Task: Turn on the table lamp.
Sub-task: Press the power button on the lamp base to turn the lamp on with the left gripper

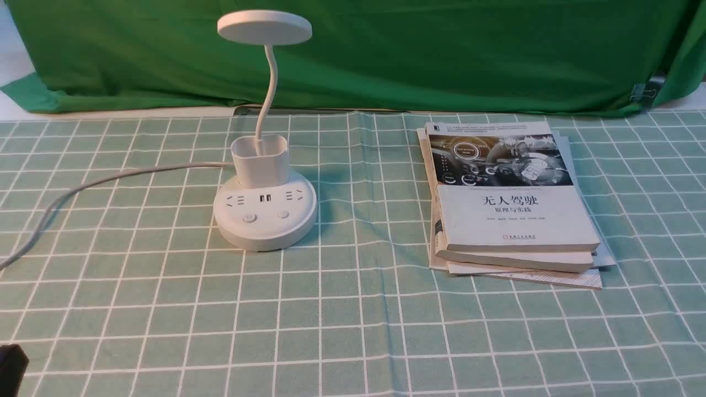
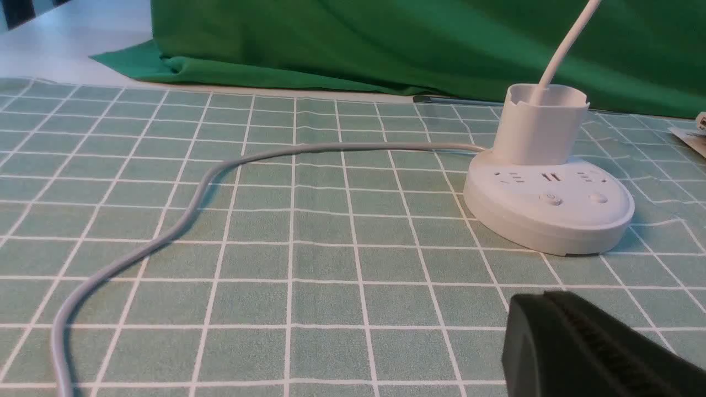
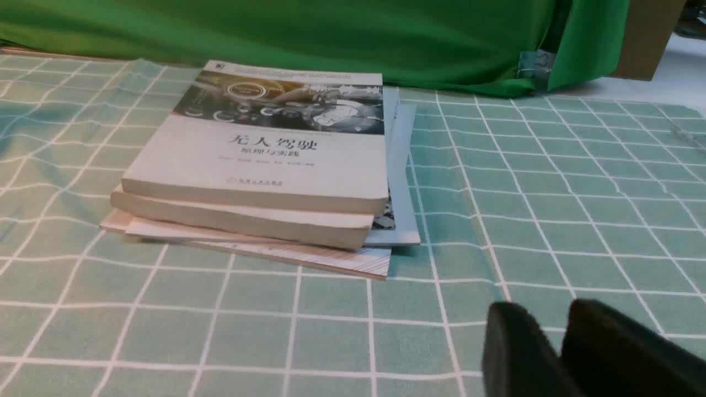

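1. Left end effector (image 2: 557, 317): only a black edge is seen at the near left corner of the front view. It is held low over the worktop (image 1: 353, 331), near the lamp base and apart from it. The opening cannot be told from the wrist view; nothing is seen held.
2. Right end effector (image 3: 551, 322): the fingers are partly open and nothing is gripped. It is kept low over the checked cloth, short of the book stack (image 1: 513, 204).
3. Table lamp (image 1: 265, 215): stood upright on the left half of the worktop, well apart from the books on the right.
4. Two buttons (image 1: 250, 218) are set on the near edge of the round base, with the sockets just behind them.
5. The cup holder (image 1: 260, 160) is mounted on the rear of the base. The gooseneck (image 1: 268, 94) rises from it to the flat disc head (image 1: 264, 27).
6. The cord (image 1: 110, 179) is run from the base rear to the left edge.
7. A green backdrop (image 1: 441, 55) is draped behind the worktop.
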Available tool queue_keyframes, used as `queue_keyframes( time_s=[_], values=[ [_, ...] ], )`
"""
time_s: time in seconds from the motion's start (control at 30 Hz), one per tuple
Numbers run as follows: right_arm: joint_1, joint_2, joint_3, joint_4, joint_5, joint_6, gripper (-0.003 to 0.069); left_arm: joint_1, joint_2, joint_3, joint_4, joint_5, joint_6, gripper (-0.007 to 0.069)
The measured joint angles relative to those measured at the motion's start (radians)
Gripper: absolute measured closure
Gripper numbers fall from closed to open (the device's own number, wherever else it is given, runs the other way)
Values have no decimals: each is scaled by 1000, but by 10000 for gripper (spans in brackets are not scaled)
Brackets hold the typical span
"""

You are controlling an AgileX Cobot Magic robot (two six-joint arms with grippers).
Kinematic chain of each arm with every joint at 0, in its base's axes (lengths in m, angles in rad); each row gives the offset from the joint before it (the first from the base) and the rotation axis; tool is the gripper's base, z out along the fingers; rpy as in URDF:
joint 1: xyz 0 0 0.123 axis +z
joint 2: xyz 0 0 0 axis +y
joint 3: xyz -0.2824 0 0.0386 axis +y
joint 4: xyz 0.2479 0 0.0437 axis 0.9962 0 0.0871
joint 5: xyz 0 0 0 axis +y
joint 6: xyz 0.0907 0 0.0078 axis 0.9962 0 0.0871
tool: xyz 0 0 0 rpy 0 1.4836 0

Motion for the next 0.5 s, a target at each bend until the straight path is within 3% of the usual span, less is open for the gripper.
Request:
queue_keyframes(
  time_s=[0.5],
  values=[
    [0, 0, 0, 0, 0, 0, 424, 0, 0, 0, 0, 0, 0, 623]
  ],
)
